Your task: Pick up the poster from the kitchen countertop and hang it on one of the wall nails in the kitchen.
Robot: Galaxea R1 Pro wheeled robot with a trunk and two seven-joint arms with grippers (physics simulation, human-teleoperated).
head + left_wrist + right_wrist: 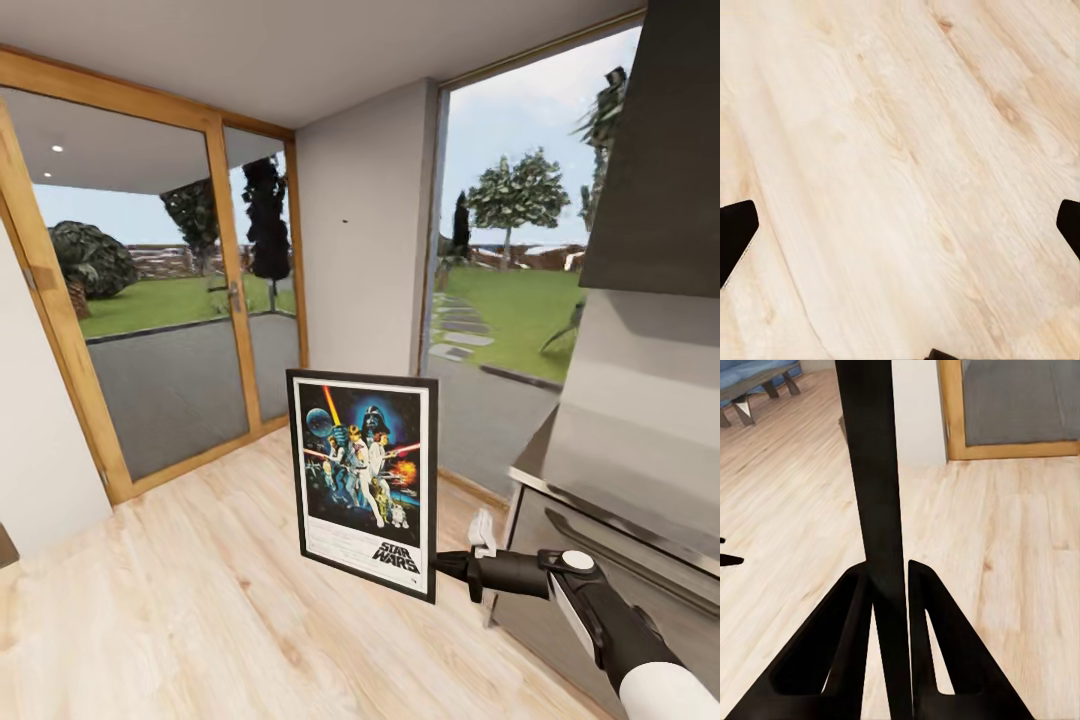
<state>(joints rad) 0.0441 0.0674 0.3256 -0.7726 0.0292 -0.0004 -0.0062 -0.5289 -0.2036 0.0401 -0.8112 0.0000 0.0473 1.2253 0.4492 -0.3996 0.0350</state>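
The right hand point(440, 566) is clenched on the lower right edge of the poster point(365, 478), holding it upright above the pale wood floor point(180, 610), open floor to its left. A tiny wall nail point(345, 220) dots the grey wall point(365, 250) between glass doors point(160, 330) and window point(510, 260). The left hand's point(900, 225) fingers point(735, 232) are spread wide over bare floor.

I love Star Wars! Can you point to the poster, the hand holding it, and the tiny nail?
poster point(365, 470): head view, its printed picture.
right gripper point(891, 585): right wrist view, between fingertips.
wall nail point(344, 220): head view, the speck.
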